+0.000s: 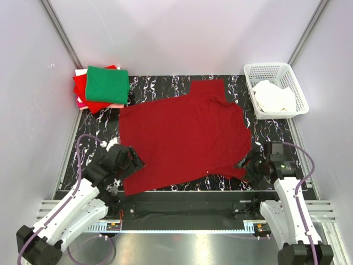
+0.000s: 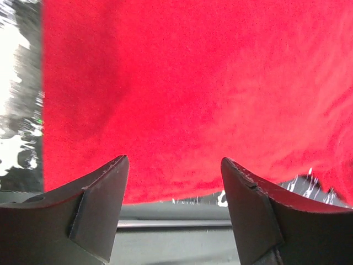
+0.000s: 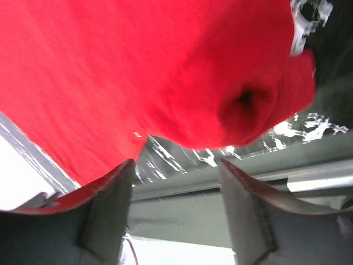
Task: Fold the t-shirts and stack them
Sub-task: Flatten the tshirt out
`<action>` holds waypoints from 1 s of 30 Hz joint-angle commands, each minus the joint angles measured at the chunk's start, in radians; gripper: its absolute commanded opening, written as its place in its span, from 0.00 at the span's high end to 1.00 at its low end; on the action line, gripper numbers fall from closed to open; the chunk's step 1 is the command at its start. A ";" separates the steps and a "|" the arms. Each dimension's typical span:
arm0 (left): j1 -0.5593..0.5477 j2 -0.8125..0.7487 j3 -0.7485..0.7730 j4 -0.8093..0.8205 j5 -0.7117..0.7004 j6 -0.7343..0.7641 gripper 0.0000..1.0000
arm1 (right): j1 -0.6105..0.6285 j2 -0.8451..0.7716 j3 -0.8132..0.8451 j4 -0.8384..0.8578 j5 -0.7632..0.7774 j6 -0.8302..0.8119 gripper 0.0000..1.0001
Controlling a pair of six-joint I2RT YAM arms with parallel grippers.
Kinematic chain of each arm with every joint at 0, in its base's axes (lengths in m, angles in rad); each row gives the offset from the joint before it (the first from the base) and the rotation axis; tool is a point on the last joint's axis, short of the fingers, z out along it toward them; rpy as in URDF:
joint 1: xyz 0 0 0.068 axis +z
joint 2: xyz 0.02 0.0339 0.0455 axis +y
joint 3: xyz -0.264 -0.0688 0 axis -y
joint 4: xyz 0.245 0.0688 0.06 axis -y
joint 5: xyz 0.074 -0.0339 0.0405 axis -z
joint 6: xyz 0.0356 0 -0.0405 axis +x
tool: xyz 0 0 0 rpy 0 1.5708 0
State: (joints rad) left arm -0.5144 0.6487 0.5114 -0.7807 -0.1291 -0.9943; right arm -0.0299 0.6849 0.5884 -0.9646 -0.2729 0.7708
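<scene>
While spread flat on the table (image 1: 160,88), apparently ready for folding, the crimson t-shirt (image 1: 185,138) is flanked at its near hem by the left gripper (image 2: 174,163) at 7 o'clock and the right gripper (image 3: 175,165) at 5 o'clock, both held low, fingers wide and empty; folded t-shirts (image 1: 105,85) are stacked at 10 o'clock.

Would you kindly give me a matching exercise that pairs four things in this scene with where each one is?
Things:
1 crimson shirt
2 green shirt
3 white basket
4 left gripper

Places:
A at the far right corner of the table
B spread across the middle
C on top of the folded pile, far left
D open, at the crimson shirt's near left corner

Pairs: 1-B, 2-C, 3-A, 4-D
</scene>
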 commanded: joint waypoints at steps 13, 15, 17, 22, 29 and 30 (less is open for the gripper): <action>-0.139 0.129 -0.005 0.136 -0.037 -0.073 0.30 | 0.370 0.043 -0.102 0.075 0.152 0.150 0.48; -0.141 0.124 -0.011 0.135 -0.038 -0.073 0.30 | 0.372 0.076 -0.099 0.105 0.172 0.139 0.46; -0.141 0.118 -0.017 0.135 -0.043 -0.072 0.30 | 0.372 0.126 -0.096 0.124 0.207 0.136 0.45; -0.141 0.103 -0.034 0.138 -0.047 -0.072 0.29 | 0.372 0.231 -0.102 0.208 0.260 0.144 0.44; -0.141 0.108 -0.050 0.155 -0.044 -0.066 0.29 | 0.372 0.350 -0.053 0.262 0.316 0.128 0.45; -0.141 0.109 -0.051 0.159 -0.044 -0.064 0.29 | 0.374 0.360 -0.049 0.268 0.316 0.125 0.46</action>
State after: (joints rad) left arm -0.6502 0.7654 0.4767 -0.6731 -0.1471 -1.0557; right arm 0.3363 1.0252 0.4900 -0.7464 -0.0189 0.8978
